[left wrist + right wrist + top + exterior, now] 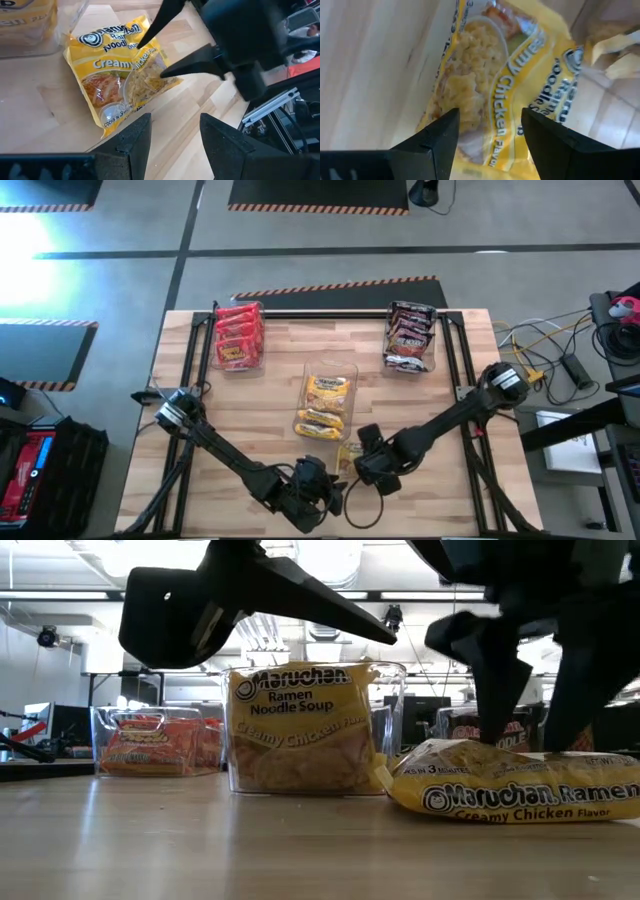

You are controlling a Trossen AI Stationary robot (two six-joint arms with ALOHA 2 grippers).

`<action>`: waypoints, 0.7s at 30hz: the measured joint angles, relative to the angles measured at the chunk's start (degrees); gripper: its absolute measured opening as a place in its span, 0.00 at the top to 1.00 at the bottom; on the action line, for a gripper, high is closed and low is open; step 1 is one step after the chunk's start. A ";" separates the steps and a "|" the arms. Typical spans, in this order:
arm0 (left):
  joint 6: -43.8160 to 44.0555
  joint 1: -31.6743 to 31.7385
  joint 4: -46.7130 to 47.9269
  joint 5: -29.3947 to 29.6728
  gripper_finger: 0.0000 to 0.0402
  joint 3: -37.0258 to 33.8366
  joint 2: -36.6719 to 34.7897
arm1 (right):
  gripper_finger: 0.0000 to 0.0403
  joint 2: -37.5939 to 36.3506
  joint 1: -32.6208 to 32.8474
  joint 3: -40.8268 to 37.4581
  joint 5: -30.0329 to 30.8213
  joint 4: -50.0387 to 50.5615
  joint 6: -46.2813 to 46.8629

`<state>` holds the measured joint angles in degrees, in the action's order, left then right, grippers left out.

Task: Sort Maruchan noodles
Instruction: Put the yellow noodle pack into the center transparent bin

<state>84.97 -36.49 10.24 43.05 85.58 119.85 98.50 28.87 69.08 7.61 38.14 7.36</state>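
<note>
A loose yellow Maruchan packet point(117, 80) lies flat on the wooden table near its front, right of centre point(348, 455). My right gripper point(487, 135) stands open over it, pointing steeply down, one finger on either side of the packet's middle point(515, 790). My left gripper point(172, 140) is open and holds nothing. It hovers just to the packet's left, near the front edge point(318, 480). Clear bins hold the other noodles: yellow in the middle point(326, 402), red at the far left point(238, 335), dark at the far right point(410, 335). My right gripper's open fingers point(150, 37) reach down to the loose packet's top face point(145, 70) from above. Whether the tips touch the wrapper or stop just over it, I cannot tell. The packet lies flat on the table.
Black frame rails point(195, 360) run along the table's left, right and far edges. Cables and gear point(560, 355) lie on the floor beyond the right edge. Bare wood point(230, 420) lies to the left of the yellow bin.
</note>
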 joint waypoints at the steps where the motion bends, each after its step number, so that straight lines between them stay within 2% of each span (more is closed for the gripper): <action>1: 0.02 0.00 0.02 0.12 0.62 0.00 0.00 | 0.49 0.64 -0.03 -0.01 0.00 0.14 -0.68; 5: 0.88 0.00 0.02 1.05 0.62 0.00 0.00 | 0.49 3.06 -0.03 0.15 -0.08 -0.21 1.10; 16: 2.62 0.07 0.02 1.40 0.62 0.00 0.00 | 0.49 4.77 -0.20 0.25 0.93 -2.05 30.97; 21: 2.82 0.37 0.02 1.38 0.62 0.00 0.00 | 0.49 3.92 -0.14 0.13 -0.10 -7.86 36.57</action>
<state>87.79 -36.12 10.26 44.42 85.58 119.85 102.42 28.73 69.21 7.51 30.28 43.93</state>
